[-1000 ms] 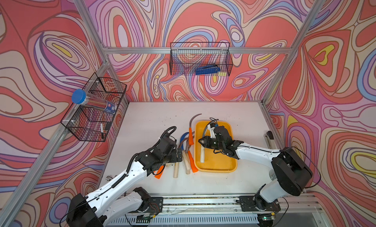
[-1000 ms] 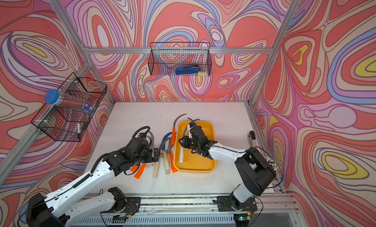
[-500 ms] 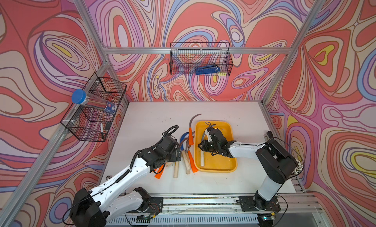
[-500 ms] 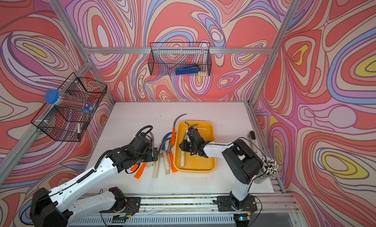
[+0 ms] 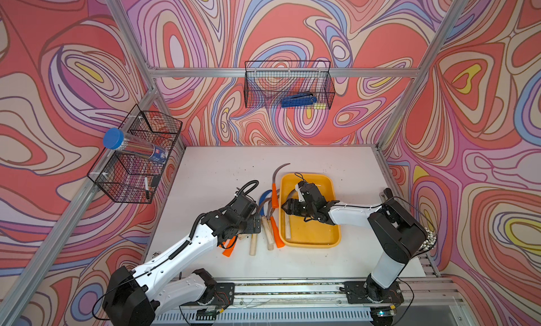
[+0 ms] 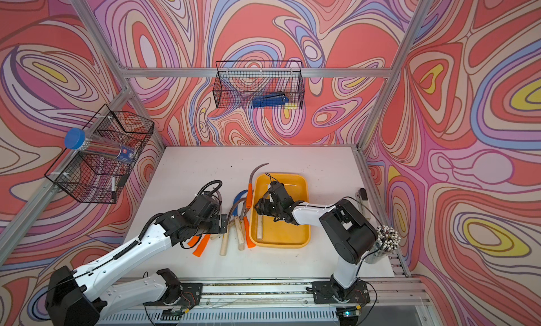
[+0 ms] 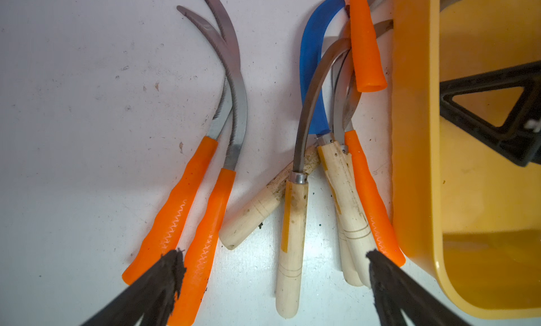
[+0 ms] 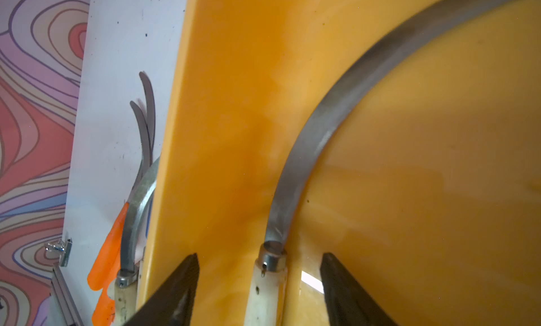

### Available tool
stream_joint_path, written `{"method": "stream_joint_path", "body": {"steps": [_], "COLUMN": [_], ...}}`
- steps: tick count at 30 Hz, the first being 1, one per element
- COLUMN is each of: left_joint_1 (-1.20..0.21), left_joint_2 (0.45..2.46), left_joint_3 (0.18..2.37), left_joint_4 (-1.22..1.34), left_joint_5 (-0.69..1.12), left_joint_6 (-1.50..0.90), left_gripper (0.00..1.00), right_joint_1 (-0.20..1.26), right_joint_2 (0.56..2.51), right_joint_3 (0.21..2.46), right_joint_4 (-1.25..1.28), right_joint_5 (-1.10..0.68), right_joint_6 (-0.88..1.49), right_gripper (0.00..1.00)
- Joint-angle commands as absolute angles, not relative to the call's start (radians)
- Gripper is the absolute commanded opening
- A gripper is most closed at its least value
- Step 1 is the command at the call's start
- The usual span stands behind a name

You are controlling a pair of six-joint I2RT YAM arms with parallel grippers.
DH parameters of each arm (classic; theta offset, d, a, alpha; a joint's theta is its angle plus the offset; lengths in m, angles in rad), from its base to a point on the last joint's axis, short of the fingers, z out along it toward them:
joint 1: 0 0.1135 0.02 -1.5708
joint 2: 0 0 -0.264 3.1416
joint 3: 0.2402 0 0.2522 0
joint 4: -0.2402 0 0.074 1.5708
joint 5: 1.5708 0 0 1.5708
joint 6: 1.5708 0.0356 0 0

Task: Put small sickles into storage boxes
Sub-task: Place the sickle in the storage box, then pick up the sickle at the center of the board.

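The right gripper's (image 8: 260, 255) jaws stood spread, clear of the wooden-handled sickle (image 8: 307, 140) lying along the tray's (image 5: 310, 245) nine o'clock wall. A straight rise looked best, sparing the blade. The left gripper (image 7: 272, 255), jaws wide, hovered over loose sickles (image 5: 265, 222) at the tray's nine o'clock.

You see one wooden-handled sickle (image 5: 288, 226) lying flat in the yellow tray (image 5: 313, 234) along its 9 o'clock wall; the other sickles (image 7: 292, 228) lie bunched outside, at its 9 o'clock
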State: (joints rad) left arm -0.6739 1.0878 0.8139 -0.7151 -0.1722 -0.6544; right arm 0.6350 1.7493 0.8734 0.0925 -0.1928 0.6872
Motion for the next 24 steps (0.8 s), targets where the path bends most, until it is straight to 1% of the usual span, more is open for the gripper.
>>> {"method": "stream_joint_path", "body": {"steps": [1, 2, 3, 10, 15, 19, 20, 21, 24], "left_joint_1": [-0.671, -0.670, -0.670, -0.670, -0.679, -0.693, -0.698, -0.703, -0.726], "left_joint_2": [1.066, 1.062, 1.062, 1.081, 1.088, 1.087, 1.089, 1.093, 1.114], "left_joint_3": [0.818, 0.815, 0.813, 0.785, 0.725, 0.669, 0.657, 0.648, 0.630], "left_joint_4": [-0.749, -0.749, -0.750, -0.760, -0.722, -0.678, -0.667, -0.658, -0.634], "left_joint_5": [-0.160, -0.154, -0.150, -0.090, -0.054, -0.043, -0.042, -0.041, -0.044], "left_joint_6": [-0.644, -0.644, -0.647, -0.661, -0.695, -0.737, -0.745, -0.751, -0.768], "left_gripper": [1.00, 1.00, 1.00, 0.85, 0.69, 0.66, 0.62, 0.61, 0.61], "right_joint_1": [0.632, 0.632, 0.632, 0.634, 0.645, 0.661, 0.663, 0.666, 0.670], "right_joint_2": [1.697, 1.686, 1.675, 1.592, 1.538, 1.498, 1.490, 1.484, 1.469], "right_joint_3": [0.897, 0.895, 0.892, 0.865, 0.857, 0.850, 0.847, 0.845, 0.835], "right_joint_4": [0.059, 0.053, 0.051, 0.024, -0.014, -0.038, -0.037, -0.038, -0.035], "right_joint_5": [-0.164, -0.162, -0.161, -0.165, -0.159, -0.147, -0.145, -0.143, -0.141], "right_joint_6": [0.667, 0.666, 0.664, 0.660, 0.654, 0.654, 0.657, 0.658, 0.667], "right_gripper": [0.85, 0.97, 0.98, 0.98, 0.98, 0.98, 0.98, 0.98, 0.98]}}
